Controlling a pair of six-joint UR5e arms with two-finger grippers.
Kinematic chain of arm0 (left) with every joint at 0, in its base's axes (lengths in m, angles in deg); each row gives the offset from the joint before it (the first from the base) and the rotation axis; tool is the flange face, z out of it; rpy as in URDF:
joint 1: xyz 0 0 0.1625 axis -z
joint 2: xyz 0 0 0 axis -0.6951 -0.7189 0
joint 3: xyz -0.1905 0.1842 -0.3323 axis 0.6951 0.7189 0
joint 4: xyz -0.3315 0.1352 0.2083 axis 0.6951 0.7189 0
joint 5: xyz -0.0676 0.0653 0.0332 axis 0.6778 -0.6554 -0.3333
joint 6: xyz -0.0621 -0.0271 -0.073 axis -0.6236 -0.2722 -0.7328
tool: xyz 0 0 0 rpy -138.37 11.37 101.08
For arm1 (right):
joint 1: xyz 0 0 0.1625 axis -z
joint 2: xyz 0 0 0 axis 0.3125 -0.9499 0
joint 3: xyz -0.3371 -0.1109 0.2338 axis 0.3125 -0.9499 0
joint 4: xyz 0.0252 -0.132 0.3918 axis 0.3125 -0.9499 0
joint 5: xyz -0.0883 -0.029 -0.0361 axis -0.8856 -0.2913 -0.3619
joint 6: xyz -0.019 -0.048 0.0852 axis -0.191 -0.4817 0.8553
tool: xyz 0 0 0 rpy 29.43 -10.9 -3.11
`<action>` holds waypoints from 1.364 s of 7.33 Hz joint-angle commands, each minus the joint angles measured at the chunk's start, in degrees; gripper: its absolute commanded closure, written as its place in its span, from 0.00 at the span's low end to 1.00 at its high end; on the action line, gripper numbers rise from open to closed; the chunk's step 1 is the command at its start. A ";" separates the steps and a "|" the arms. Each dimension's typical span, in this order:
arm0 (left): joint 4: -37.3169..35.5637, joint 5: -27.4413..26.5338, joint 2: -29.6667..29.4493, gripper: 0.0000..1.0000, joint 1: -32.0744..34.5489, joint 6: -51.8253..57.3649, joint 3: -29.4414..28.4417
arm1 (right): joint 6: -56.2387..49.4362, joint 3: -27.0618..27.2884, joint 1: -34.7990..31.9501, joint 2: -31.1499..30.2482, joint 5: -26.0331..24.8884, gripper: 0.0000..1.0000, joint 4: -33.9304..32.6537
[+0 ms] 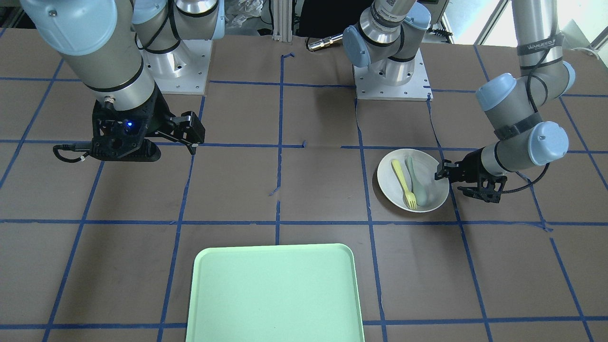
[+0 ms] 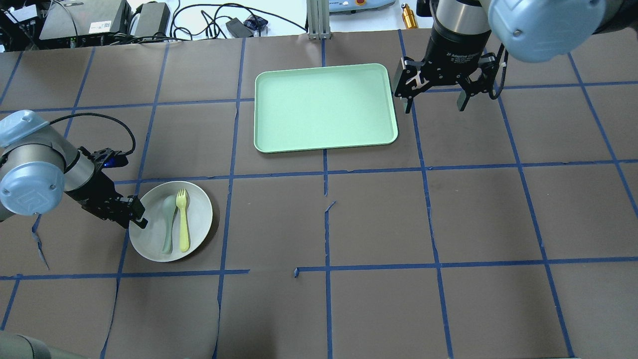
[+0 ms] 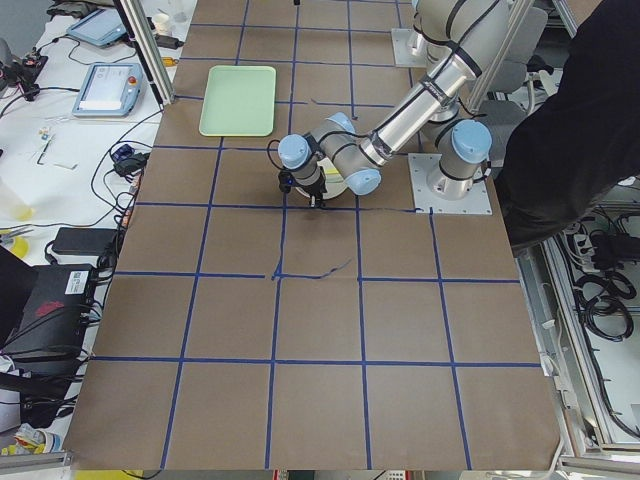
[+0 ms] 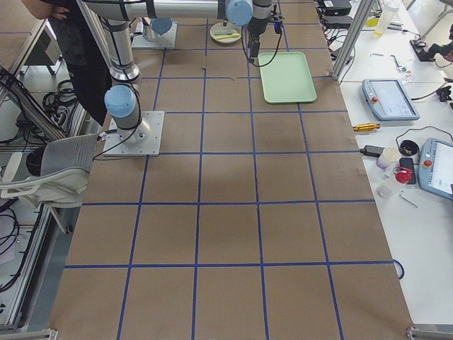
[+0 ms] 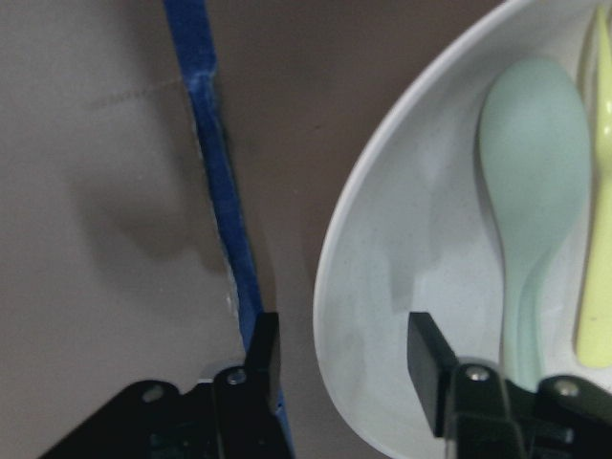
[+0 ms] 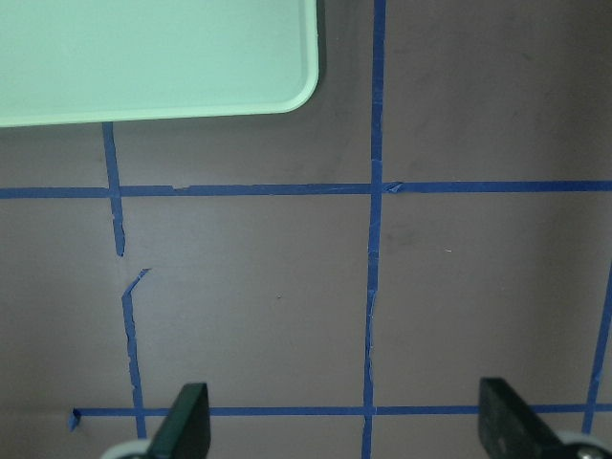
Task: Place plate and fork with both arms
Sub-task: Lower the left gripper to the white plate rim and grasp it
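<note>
Brown paper covered the counter (image 2: 379,224), ruled into squares by blue tape (image 2: 326,172). My left arm (image 2: 35,169) reached in low over the counter's left side, while my right arm (image 2: 538,20) hung high over the far right, its wrist pointing straight down.

Between the two, towards the far edge in the overhead view, lay the mint-green tray (image 2: 324,107), flat on the counter with nothing in it. The off-white plate (image 2: 199,219) sat on the counter well apart from the tray, in the left half, close to my left arm.

My right tool (image 2: 435,107) hovered above bare counter just beside the tray's right edge, its two fingers spread wide and holding nothing; its wrist camera showed the tray's rounded corner (image 6: 287,91) and taped squares below.

My left tool (image 5: 344,359) was at the plate's left rim, angled down. Its jaws were parted and straddled the rim: one finger (image 5: 263,354) stood outside over the counter by a tape line, the other (image 5: 430,363) inside over the plate's shallow wall. A gap showed on both sides of the rim, so nothing was clamped.

Inside the plate lay the grey-green spoon (image 2: 168,224), and just beside it, parallel, the pale yellow fork (image 2: 183,219), its tines pointing towards the far side.
</note>
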 commanded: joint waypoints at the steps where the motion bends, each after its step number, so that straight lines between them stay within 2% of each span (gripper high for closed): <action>1: 0.12 -0.34 -0.18 1.00 -0.13 0.35 -0.73 | -0.24 -0.07 0.04 0.03 -1.86 0.00 -0.09; 3: 0.38 0.70 -0.09 1.00 -0.22 -0.35 -2.13 | -0.24 -0.07 0.04 0.03 -1.96 0.00 -0.09; 4: 3.08 1.23 -0.09 1.00 -0.22 -1.40 -4.49 | -0.16 -0.07 0.04 0.03 -1.96 0.00 -0.09; 5: 9.02 6.03 0.25 1.00 -0.13 -5.15 -8.17 | -0.15 -0.07 0.04 0.03 -1.96 0.00 -0.09; 7: 17.67 11.23 -0.44 1.00 1.44 -15.42 -16.43 | 0.02 -0.07 0.04 0.03 -1.88 0.00 -0.09; 8: 17.17 14.83 -1.92 1.00 4.41 -18.78 -19.51 | 0.11 -0.07 0.04 0.03 -1.88 0.00 0.00; 10: 14.36 19.84 -8.05 1.00 16.51 -35.69 -28.63 | 0.02 0.01 0.04 0.11 -1.79 0.00 0.00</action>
